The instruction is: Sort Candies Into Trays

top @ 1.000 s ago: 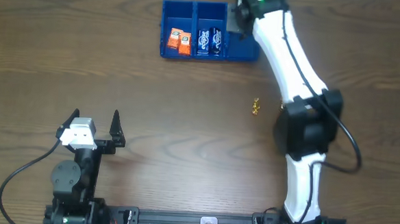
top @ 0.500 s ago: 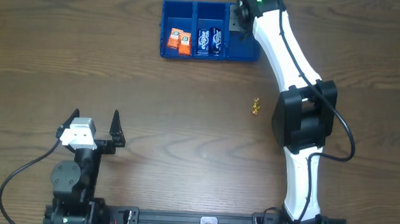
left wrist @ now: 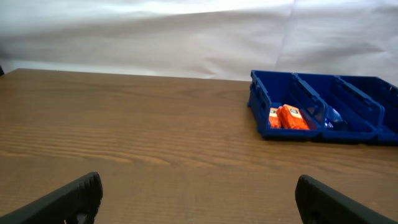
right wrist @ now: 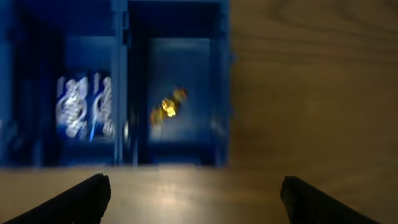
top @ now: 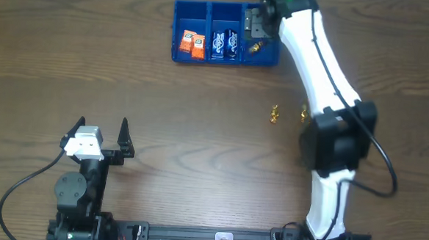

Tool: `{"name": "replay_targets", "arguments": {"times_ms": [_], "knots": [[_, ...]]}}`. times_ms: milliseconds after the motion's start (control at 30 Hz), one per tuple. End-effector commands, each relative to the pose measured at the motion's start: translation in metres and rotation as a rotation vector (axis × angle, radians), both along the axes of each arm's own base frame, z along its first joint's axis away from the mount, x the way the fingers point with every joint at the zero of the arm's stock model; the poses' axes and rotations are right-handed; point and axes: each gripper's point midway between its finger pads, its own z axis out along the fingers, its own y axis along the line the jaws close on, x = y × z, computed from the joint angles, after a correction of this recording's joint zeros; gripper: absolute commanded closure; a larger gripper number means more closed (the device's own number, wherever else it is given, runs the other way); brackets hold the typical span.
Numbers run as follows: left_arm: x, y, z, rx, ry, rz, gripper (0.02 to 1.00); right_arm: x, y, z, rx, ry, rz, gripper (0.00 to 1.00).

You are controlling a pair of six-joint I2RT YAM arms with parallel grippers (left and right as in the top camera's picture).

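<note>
Tray (top: 177,22): blue, three compartments, at far side of table (top: 92,69).
Left compartment: two orange candies (top: 191,44).
Middle compartment: two blue candies (top: 225,44).
Right compartment: one gold candy (right wrist: 168,107), free on the floor.
Strays: first stray candy (top: 274,113) and second stray candy (top: 304,111), both gold, near each other on the table, well apart from tray.
Right gripper (right wrist: 194,186): released, empty, above the right compartment.
Left gripper (left wrist: 198,193): spread wide, empty, well apart from tray.

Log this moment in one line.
right gripper open over blue tray; gold candy in right compartment; two loose candies on table; left gripper open
</note>
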Motion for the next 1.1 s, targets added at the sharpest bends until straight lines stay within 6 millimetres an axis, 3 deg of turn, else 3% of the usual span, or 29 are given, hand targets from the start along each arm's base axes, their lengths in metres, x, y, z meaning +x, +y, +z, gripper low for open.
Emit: {"name": "replay_targets", "arguments": {"times_ms": [33,167,233,333,433,567,900,1100], "knots": [[-0.001,-0.001,-0.016,0.004,0.051,-0.005,0.020,-0.055,-0.010,0.016,-0.001,0.019,0.013,0.084],[-0.001,-0.001,-0.016,0.004,0.051,-0.005,0.023,-0.098,-0.009,-0.033,0.039,0.122,0.042,0.084],[-0.001,-0.001,-0.016,0.004,0.051,-0.005,0.020,-0.119,-0.012,-0.076,0.060,0.196,0.040,0.091],[-0.001,-0.001,-0.016,0.004,0.051,-0.005,0.020,-0.136,-0.021,-0.118,0.061,0.266,0.002,0.093],[-0.001,-0.001,-0.016,0.004,0.051,-0.005,0.023,-0.148,-0.020,-0.142,0.077,0.311,0.006,0.104],[-0.001,-0.001,-0.016,0.004,0.051,-0.005,0.020,-0.156,-0.021,-0.157,0.073,0.348,0.004,0.128],[-0.001,-0.001,-0.016,0.004,0.051,-0.005,0.020,-0.150,-0.029,-0.180,0.071,0.372,-0.024,0.178],[-0.001,-0.001,-0.016,0.004,0.051,-0.006,0.020,-0.147,-0.029,-0.183,0.073,0.367,-0.024,0.347]]}}
